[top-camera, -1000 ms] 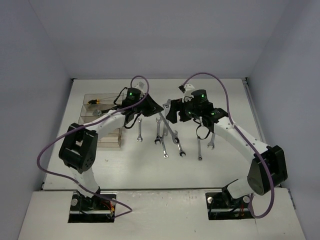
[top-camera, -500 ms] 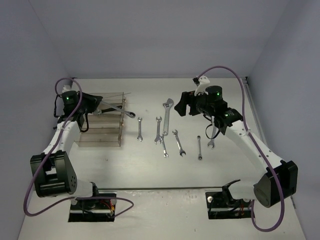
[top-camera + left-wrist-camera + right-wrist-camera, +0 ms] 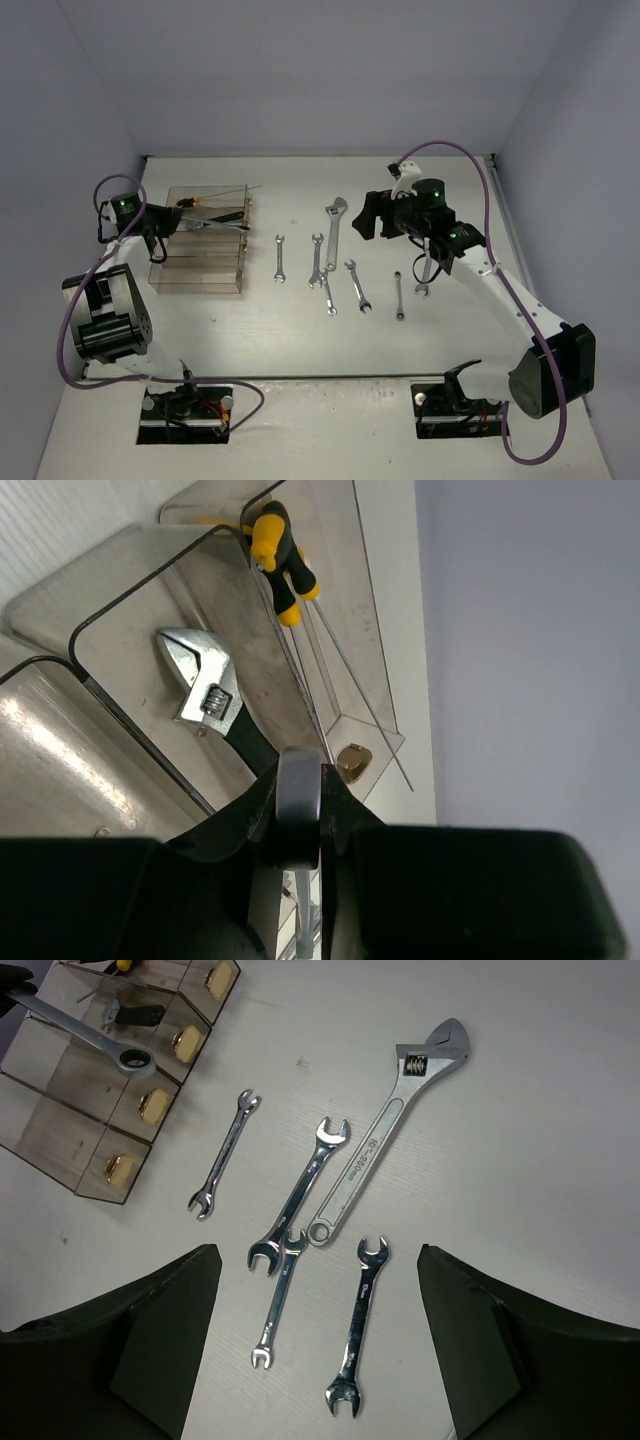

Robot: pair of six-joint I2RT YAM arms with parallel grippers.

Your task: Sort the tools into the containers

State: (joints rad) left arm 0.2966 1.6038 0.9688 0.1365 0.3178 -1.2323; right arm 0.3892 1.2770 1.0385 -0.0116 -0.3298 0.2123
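My left gripper (image 3: 168,222) is shut on a silver wrench (image 3: 215,225), holding it across the tops of the clear bins (image 3: 200,268). In the left wrist view the jaws (image 3: 300,785) pinch the wrench (image 3: 297,805) on edge. Below them one bin holds a black-handled adjustable wrench (image 3: 205,685) and the end bin holds two yellow-black handled rods (image 3: 280,560). My right gripper (image 3: 365,215) is open and empty above the loose wrenches. In the right wrist view (image 3: 315,1260) I see a large adjustable wrench (image 3: 385,1165) and several smaller wrenches (image 3: 300,1185).
Two more small wrenches (image 3: 399,295) lie right of the group, one under my right arm (image 3: 423,275). The bins (image 3: 100,1090) stand at the table's left. White walls enclose the table at the back and sides.
My left arm swung from the table's middle out to the left, carrying the wrench; it now spans the bins. My right gripper pulled back a little toward the right.
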